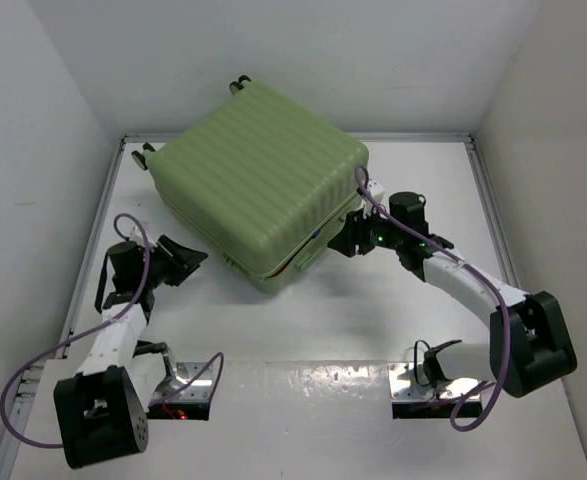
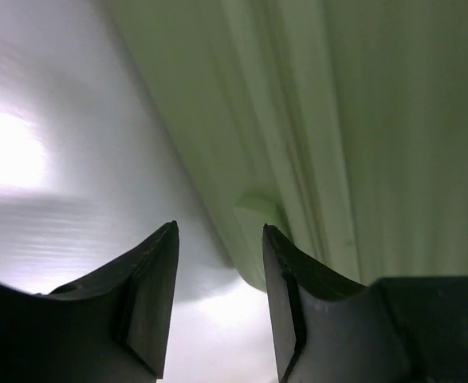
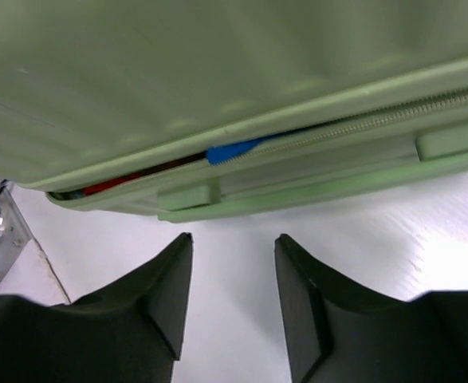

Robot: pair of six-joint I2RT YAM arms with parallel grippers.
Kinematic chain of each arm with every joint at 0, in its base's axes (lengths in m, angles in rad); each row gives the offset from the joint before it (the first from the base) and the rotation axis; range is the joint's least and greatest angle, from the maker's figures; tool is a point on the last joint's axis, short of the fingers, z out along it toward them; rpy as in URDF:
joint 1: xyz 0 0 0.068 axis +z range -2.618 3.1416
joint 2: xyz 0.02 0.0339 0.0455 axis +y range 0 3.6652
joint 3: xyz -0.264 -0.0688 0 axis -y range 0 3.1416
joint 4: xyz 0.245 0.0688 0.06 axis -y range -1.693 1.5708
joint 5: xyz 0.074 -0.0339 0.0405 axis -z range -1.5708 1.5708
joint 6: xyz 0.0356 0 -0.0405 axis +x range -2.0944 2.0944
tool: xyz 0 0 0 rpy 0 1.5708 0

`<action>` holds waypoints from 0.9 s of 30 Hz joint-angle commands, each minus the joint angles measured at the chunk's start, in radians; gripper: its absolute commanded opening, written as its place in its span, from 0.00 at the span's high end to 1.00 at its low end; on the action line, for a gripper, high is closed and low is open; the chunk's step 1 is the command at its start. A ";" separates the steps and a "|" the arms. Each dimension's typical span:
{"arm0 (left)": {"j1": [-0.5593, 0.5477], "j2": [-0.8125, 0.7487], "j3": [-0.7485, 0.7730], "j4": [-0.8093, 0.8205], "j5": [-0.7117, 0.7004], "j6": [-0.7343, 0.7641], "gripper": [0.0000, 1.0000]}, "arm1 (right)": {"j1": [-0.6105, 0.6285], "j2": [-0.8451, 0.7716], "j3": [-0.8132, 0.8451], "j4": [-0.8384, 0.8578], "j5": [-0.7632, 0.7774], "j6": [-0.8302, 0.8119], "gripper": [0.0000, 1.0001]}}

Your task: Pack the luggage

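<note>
The luggage [image 1: 263, 185], a large pale green ribbed hard-shell suitcase, lies flat on the white table with its lid down. A narrow gap along its near-right edge shows blue and red contents [image 3: 234, 152] and a zipper [image 3: 377, 120]. My left gripper [image 1: 185, 258] sits just left of the case's near-left side, open, nothing between its fingers; its view shows the ribbed shell [image 2: 361, 120] close ahead. My right gripper [image 1: 348, 240] is at the case's right front edge, open and empty, fingertips a little short of the lower rim [image 3: 297, 195].
White walls enclose the table [image 1: 373, 320] on three sides. Small black wheels [image 1: 239, 84] stick out at the suitcase's far end. Two metal mounting plates [image 1: 188, 385] sit at the near edge by the arm bases.
</note>
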 commanded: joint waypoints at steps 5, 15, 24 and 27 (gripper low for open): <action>0.002 0.035 0.055 0.230 0.104 0.004 0.43 | -0.006 -0.095 0.003 0.069 -0.090 -0.074 0.48; 0.298 0.517 0.730 -0.098 0.029 0.008 0.21 | -0.011 -0.152 0.046 -0.071 -0.089 -0.163 0.47; 0.217 0.754 0.985 -0.019 -0.055 -0.242 0.15 | -0.018 -0.110 0.069 -0.098 -0.061 -0.157 0.47; 0.193 0.809 1.022 0.053 -0.069 -0.293 0.12 | -0.021 -0.083 0.084 -0.101 -0.057 -0.157 0.47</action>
